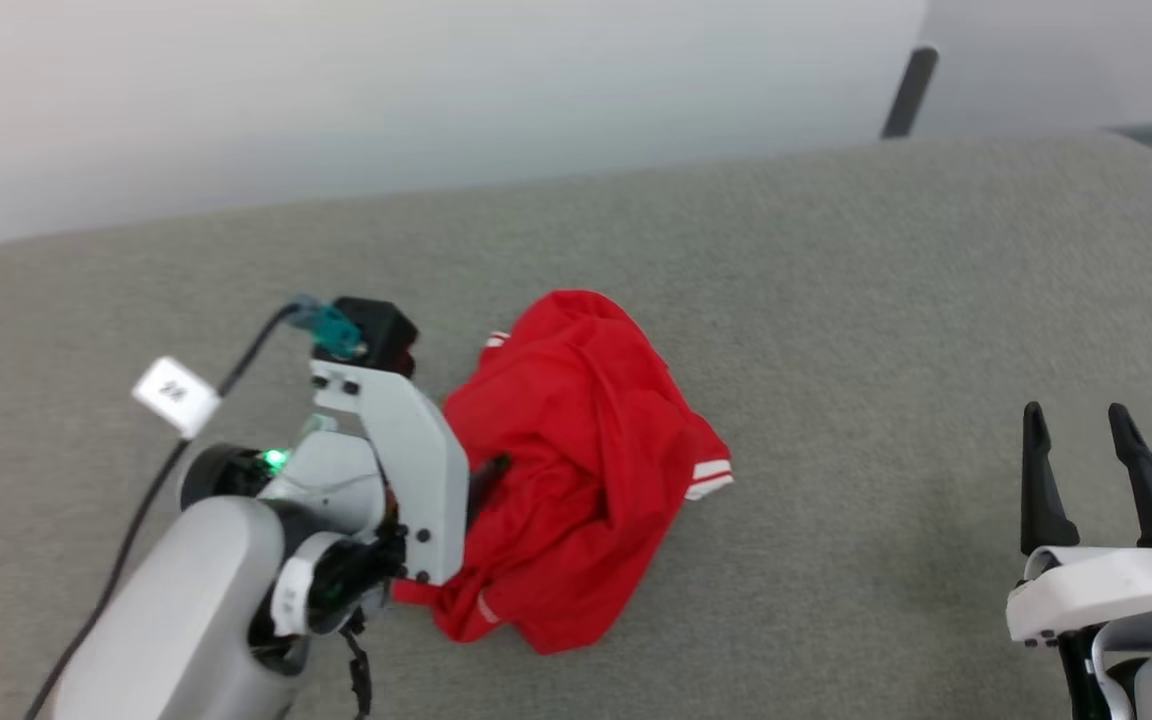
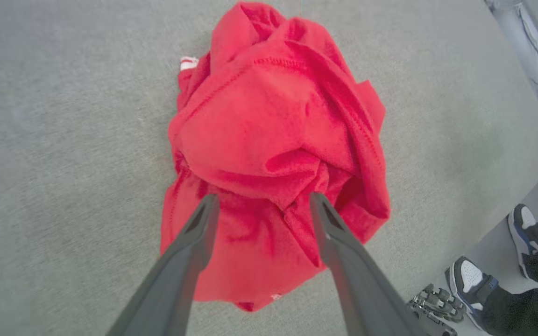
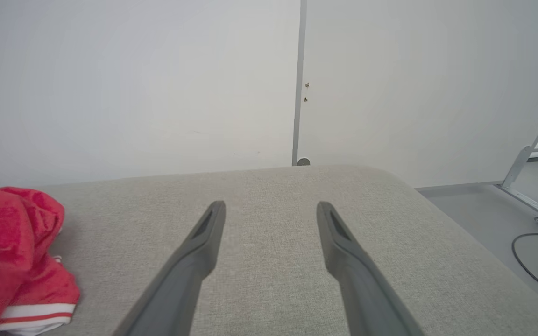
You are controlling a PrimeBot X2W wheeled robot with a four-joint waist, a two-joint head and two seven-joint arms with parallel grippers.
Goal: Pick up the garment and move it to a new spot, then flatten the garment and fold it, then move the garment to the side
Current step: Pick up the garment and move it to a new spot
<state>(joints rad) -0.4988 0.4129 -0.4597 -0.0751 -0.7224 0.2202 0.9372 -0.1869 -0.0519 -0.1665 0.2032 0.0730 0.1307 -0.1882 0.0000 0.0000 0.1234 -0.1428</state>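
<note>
Garment: garment (image 1: 576, 450) lies in a crumpled red heap left of centre on the grey fabric-topped table (image 1: 886, 300); striped red-and-white trim shows at its right and far edges.
Left hand: left hand (image 2: 263, 198) is at the heap's near-left side, fingers spread wide with their tips well above the cloth and nothing between them, nothing clamped.
Right hand: right hand (image 1: 1076, 415) is near right, released, fingers apart over bare table, well apart from the garment.
Floor: a person's shoes (image 2: 470, 275) stand beside the table.
</note>
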